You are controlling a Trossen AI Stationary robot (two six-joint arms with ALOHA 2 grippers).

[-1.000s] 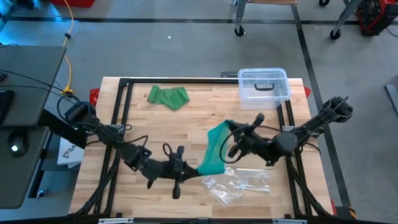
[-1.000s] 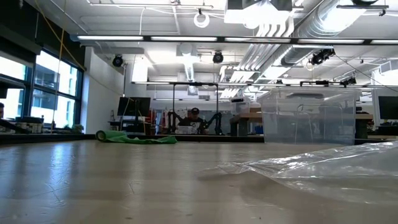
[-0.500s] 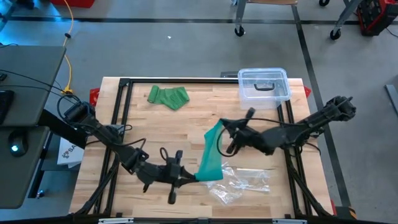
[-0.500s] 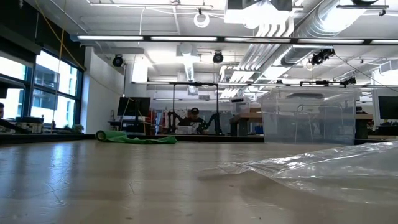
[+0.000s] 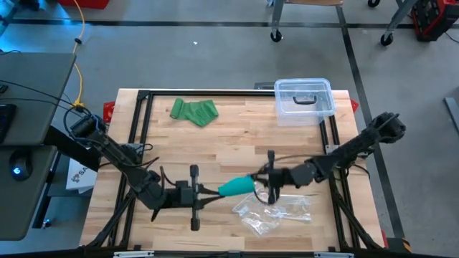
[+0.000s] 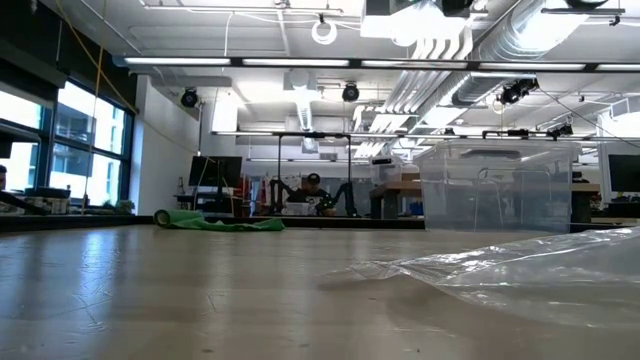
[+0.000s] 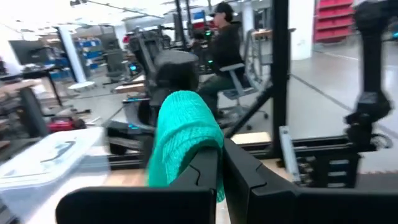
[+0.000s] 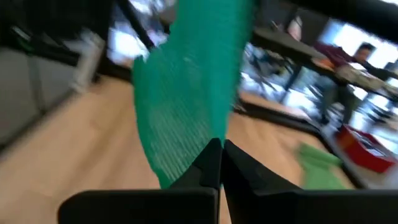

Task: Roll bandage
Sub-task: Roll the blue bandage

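A teal-green bandage (image 5: 237, 188) hangs bunched and nearly level above the near middle of the table, between my two grippers. My left gripper (image 5: 216, 190) is shut on its left end and my right gripper (image 5: 257, 179) is shut on its right end. In the left wrist view the bandage (image 7: 183, 134) rises just past the shut fingers. In the right wrist view it (image 8: 193, 81) spreads wide beyond them. A second green bandage (image 5: 193, 111) lies crumpled flat on the far left of the table. Neither gripper shows in the low view. My left gripper pinches the bandage's left end (image 7: 200, 149) between its two fingers, coming level from the table's left. The bandage is lifted clear of the table. My right gripper pinches the bandage's right end (image 8: 194, 152) between its two fingers, coming nearly level from the table's right. The cloth runs away from the fingers toward the other gripper, clear of the table.
A clear lidded plastic box (image 5: 305, 98) stands at the far right. A crumpled clear plastic wrapper (image 5: 276, 210) lies on the table just below and to the right of the held bandage. The same wrapper (image 6: 530, 265) fills the low view's right side.
My right gripper has sunk and come toward the near edge, rolling as it went. My left gripper has rolled and drawn a little toward the left edge. The bandage, earlier a wide strip sloping from the high right gripper down to the left one, is now short, bunched and nearly level.
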